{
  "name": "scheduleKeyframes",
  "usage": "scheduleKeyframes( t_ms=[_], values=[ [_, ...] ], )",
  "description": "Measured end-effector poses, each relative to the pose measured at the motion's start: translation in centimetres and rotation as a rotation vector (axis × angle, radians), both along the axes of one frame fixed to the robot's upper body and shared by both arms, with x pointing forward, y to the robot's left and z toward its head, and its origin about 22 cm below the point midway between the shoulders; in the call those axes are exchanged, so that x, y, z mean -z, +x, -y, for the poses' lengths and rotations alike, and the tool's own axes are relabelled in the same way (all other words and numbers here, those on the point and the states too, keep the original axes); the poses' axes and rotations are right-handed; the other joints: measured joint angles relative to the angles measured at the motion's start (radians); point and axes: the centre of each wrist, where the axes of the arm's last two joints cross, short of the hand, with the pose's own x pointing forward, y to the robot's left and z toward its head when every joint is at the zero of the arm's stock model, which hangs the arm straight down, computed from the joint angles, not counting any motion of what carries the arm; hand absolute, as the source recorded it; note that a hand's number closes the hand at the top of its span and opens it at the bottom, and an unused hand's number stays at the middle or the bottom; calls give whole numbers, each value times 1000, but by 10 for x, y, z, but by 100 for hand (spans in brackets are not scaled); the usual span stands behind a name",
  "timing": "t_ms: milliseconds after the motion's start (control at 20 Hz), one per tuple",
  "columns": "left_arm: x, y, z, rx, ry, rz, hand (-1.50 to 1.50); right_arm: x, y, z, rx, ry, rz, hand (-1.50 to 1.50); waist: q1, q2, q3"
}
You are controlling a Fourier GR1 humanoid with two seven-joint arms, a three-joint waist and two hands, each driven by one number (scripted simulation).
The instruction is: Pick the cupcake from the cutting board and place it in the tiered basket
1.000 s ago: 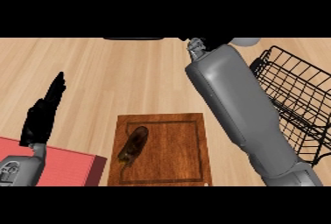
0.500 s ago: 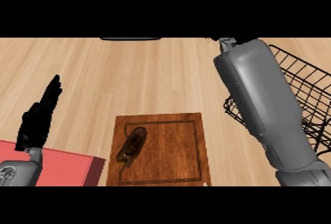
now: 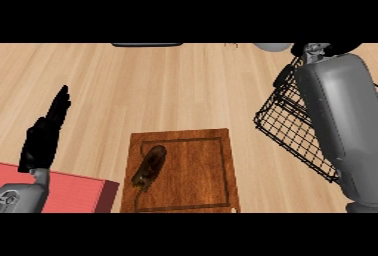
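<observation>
On the worktop [image 3: 170, 85] the board [image 3: 193, 170] lies at the near middle, with the cupcake [image 3: 150, 167] tipped over on its left half. The mat [image 3: 70, 194] lies just left of the board at the near left corner, and the left hand [image 3: 43, 140] stands above the mat's far edge, fingers [image 3: 59, 102] straight, pointing away. The basket [image 3: 295, 132] sits right of the board, apart from it, with the right forearm [image 3: 343, 125] stretched over it
</observation>
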Motion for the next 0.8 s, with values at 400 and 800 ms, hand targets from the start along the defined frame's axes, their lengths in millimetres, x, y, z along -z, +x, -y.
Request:
scheduleKeyframes(
  t_ms=[400,800],
  values=[
    [-1,1,-1,4,4,-1,0,14,-30,44,-16,92,-74,150,7,3,0],
    [2,-2,4,13,-1,3,0,39,-50,74,-7,337,-66,-150,12,5,1]
  ],
)
